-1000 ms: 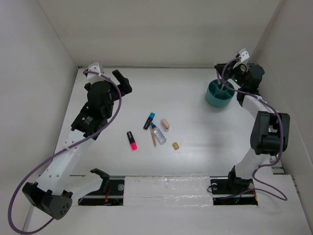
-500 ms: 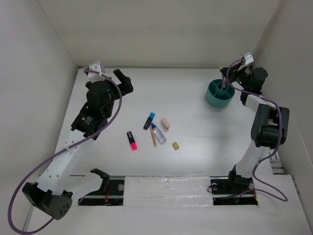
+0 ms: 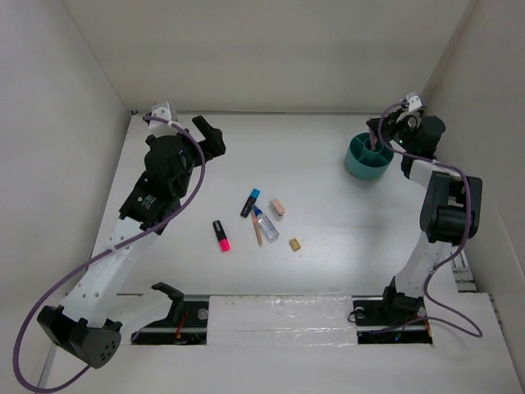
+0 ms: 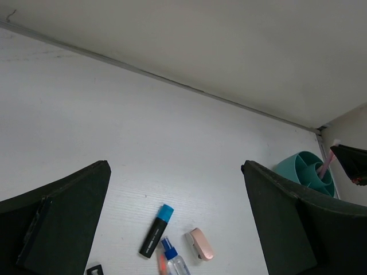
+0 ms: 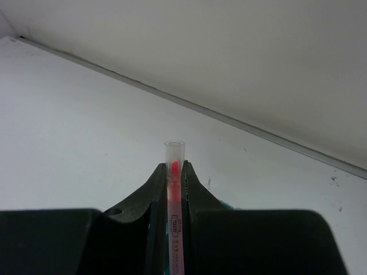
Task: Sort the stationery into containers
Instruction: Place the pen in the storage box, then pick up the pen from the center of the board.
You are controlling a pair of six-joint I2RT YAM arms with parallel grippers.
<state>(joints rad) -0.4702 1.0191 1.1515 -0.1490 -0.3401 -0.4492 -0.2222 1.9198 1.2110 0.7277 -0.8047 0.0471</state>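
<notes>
1. Top external view: the left gripper (image 3: 209,134) is held wide open over the far left of the table (image 3: 344,271), well apart from the stationery. A pink-capped marker (image 3: 221,235), a blue-capped marker (image 3: 251,202), a pencil (image 3: 257,233), a bottle (image 3: 265,224), an eraser (image 3: 277,207) and a tan block (image 3: 294,244) are laid out mid-table. The right gripper (image 3: 385,130) is positioned over the teal organiser (image 3: 361,167) at the far right.
2. Left wrist view: between the spread fingers (image 4: 63,217), the blue-capped marker, bottle and eraser are seen. A pink pen (image 4: 325,165) is seen tilted in the organiser.
3. Right wrist view: the right gripper is clamped on the pink pen, whose clear end is seen beyond the fingertips.
</notes>
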